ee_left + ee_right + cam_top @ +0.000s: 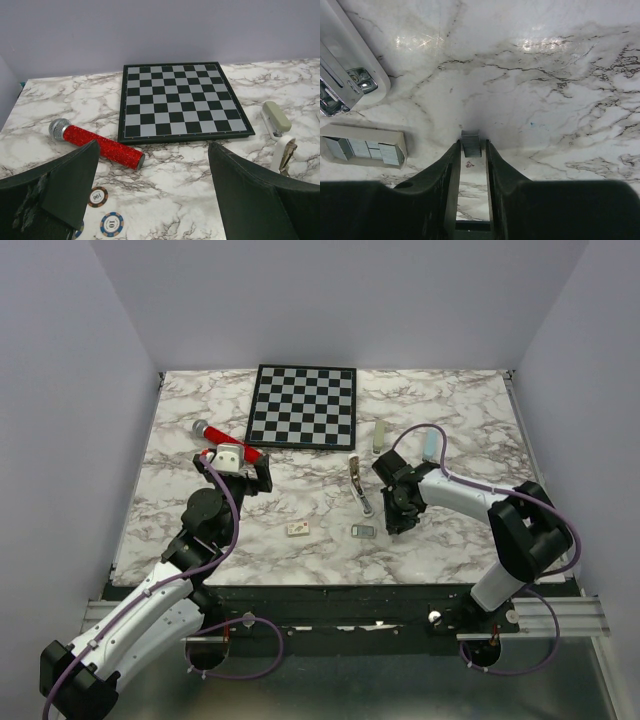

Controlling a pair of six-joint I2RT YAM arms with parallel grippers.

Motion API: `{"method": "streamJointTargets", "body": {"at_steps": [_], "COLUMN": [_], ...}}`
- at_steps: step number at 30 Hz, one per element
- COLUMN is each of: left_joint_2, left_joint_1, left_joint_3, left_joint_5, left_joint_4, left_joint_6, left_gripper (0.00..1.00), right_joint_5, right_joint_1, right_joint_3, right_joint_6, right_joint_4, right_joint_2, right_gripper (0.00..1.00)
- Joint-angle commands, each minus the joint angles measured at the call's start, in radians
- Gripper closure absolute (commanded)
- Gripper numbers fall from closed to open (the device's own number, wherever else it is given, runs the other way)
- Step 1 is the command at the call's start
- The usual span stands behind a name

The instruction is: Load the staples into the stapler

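the right end effector (472, 150) is part open around the staples (470, 138), a short grey strip not yet pinched between the fingertips, low over the tabletop (545, 100). the open stapler (350, 75) lies up to the left, next to a staple box (362, 145). the left end effector (153, 150) is released (well apart, near the microphone (102, 145)). a shallow grip could let the strip twist or slip. a tilted strip would likely catch on the channel's rim or snap apart.
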Motion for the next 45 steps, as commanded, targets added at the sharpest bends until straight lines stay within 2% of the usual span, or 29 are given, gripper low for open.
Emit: {"method": "streamJointTargets", "body": {"at_steps": [1, 14, 24, 32, 41, 45], "left_joint_2": [-0.013, -0.013, -0.011, -0.010, -0.010, -0.010], "left_joint_1": [-0.007, -0.007, -0.007, -0.007, -0.007, -0.007], "left_joint_3": [-0.014, -0.013, -0.014, -0.013, -0.013, -0.013], "left_joint_5": [-0.007, -0.007, -0.009, -0.007, -0.003, -0.003], "left_joint_4": [0.008, 0.007, 0.007, 0.007, 0.008, 0.008], "left_joint_6": [0.010, 0.010, 0.012, 0.012, 0.010, 0.009], "left_gripper": [0.03, 0.02, 0.02, 0.02, 0.03, 0.03], "right_joint_5": [-0.013, -0.028, -0.034, -0.020, -0.027, -0.008], "right_joint_1": [-0.007, -0.020, -0.022, -0.022, -0.005, 0.019], "right_joint_3": [0.025, 0.040, 0.027, 0.040, 0.103, 0.126], "right_joint_6": [-0.012, -0.017, -0.018, -0.063, -0.169, -0.215], "right_joint_4": [0.011, 0.024, 0.024, 0.044, 0.113, 0.211], "right_joint_2": [0.024, 0.040, 0.026, -0.046, -0.114, -0.115], "right_gripper": [0.67, 0.67, 0.77, 0.78, 0.81, 0.80]}}
